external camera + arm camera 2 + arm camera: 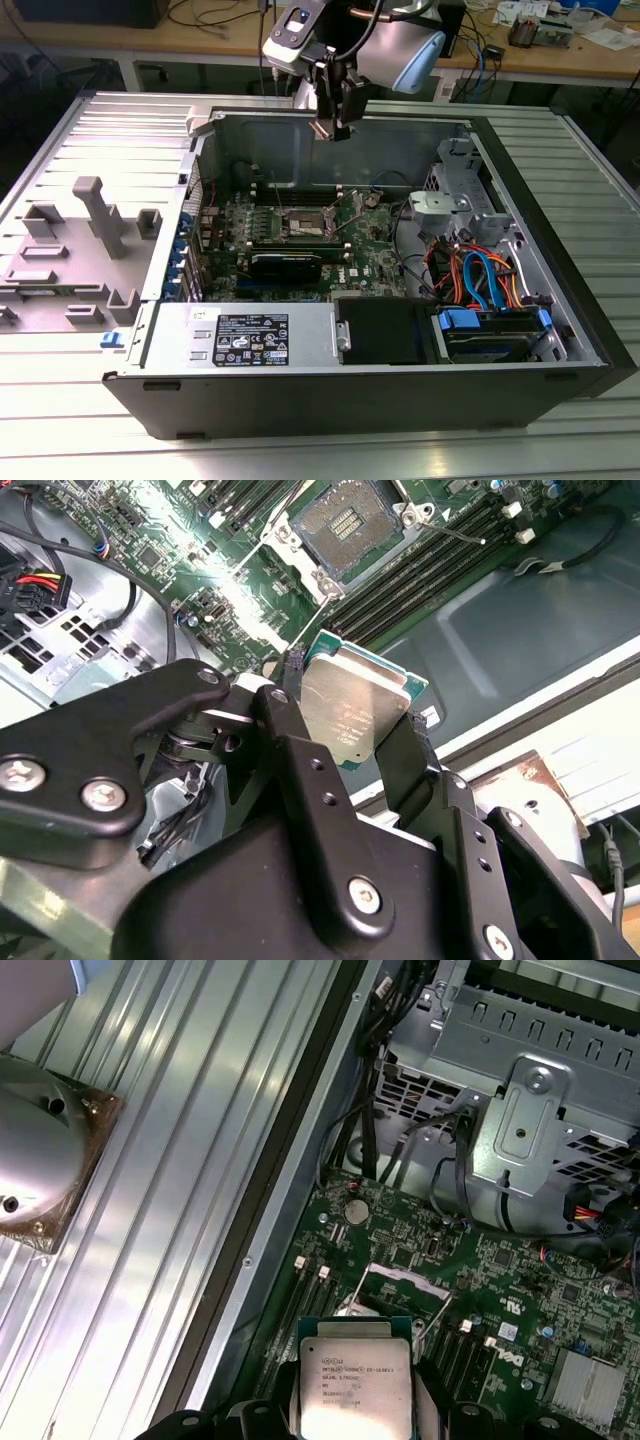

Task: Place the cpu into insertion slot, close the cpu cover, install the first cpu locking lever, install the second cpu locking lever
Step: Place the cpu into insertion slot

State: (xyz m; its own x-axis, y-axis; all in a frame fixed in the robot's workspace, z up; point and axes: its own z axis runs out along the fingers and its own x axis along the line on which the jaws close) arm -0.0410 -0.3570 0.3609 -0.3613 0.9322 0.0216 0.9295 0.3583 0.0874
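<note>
bench (80, 440): ribbed grey metal surface under everything listed here.
grey moulded panel (75, 255): at the exterior view's left, flat on the bench, with upright posts and blocks, just beside the case.
computer case (400, 395): black tower laid on its side, open upward.
power supply (240, 335): silver box with a printed label, set along the near wall of the case.
motherboard (360, 235): green board lying flat on the case floor.
insertion slot (303, 222): square socket with a silver rim, near the middle of the motherboard; uncovered, with the dark contact field exposed in the second wrist view.
gripper (335, 128): black, two-fingered, poised high over the open case and well apart from the motherboard; fingers (290, 730) drawn in only to the width of the chip, clamped on two opposite edges of the cpu.
cpu (355, 720): square chip with a dull grey metal top and green edge, held in the air between the fingers in both wrist views, well apart from the insertion slot and not seated.
drive cage (455, 195): silver sheet metal, toward the exterior view's right of the motherboard.
cables (480, 275): orange, blue and black bundle, nearer than the drive cage.
</note>
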